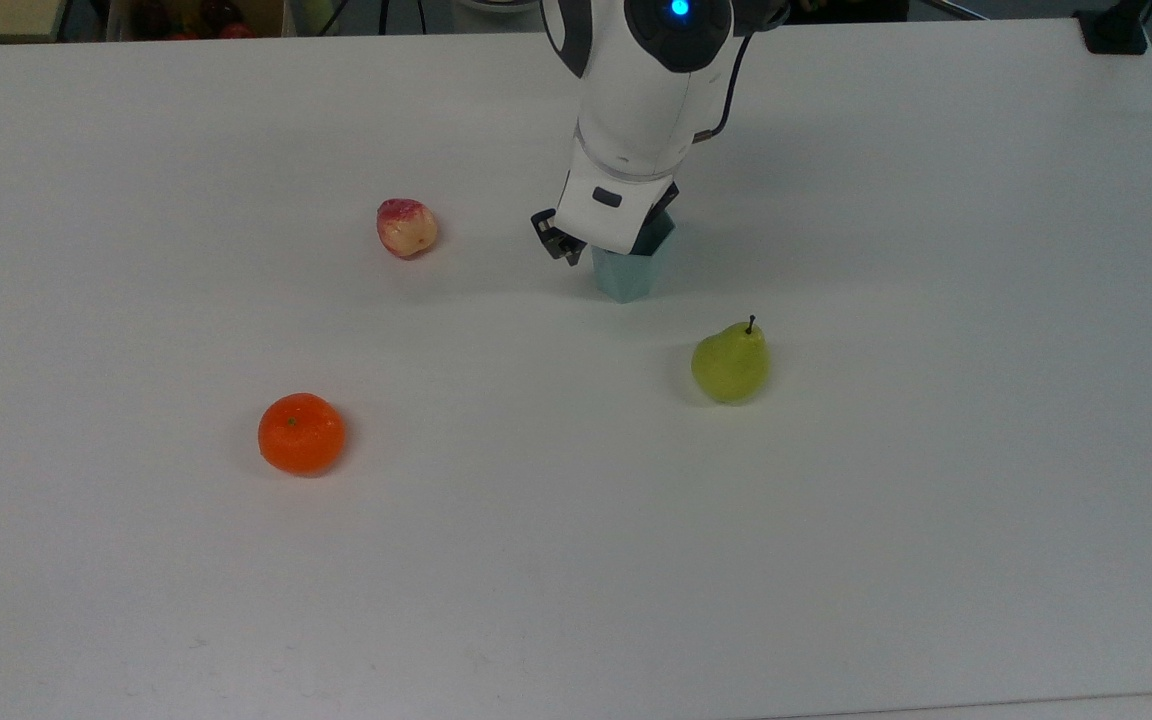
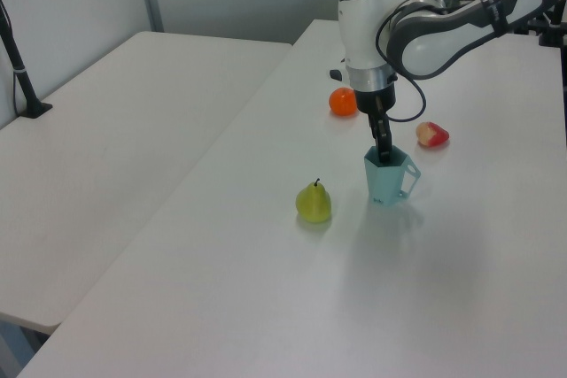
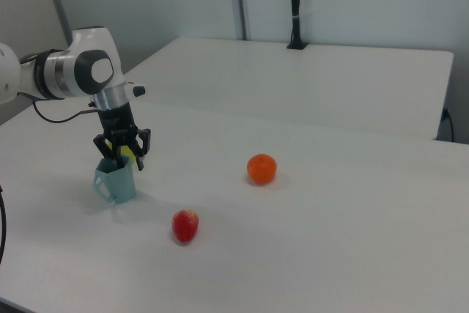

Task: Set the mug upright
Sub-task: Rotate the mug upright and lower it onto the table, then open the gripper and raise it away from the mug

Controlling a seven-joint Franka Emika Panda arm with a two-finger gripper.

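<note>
The mug (image 2: pixel 386 181) stands directly beneath the pincer (image 2: pixel 384 155), long axis vertical, base on the bench (image 2: pixel 266 307); the pincer is opening at the mug's rim wall, one finger inside.

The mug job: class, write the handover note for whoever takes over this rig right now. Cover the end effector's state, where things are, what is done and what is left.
End effector: opening at the mug's rim, one finger inside the cup, pointing straight down.
The mug: upright on the white table, mouth up, handle toward the left view's right. In the top view it stands between the peach and the pear, apart from both. The orange lies well clear.
Done: mug turned upright, base apparently on the table.
Left: finish opening the end effector and lift straight up without tipping the mug.
</note>
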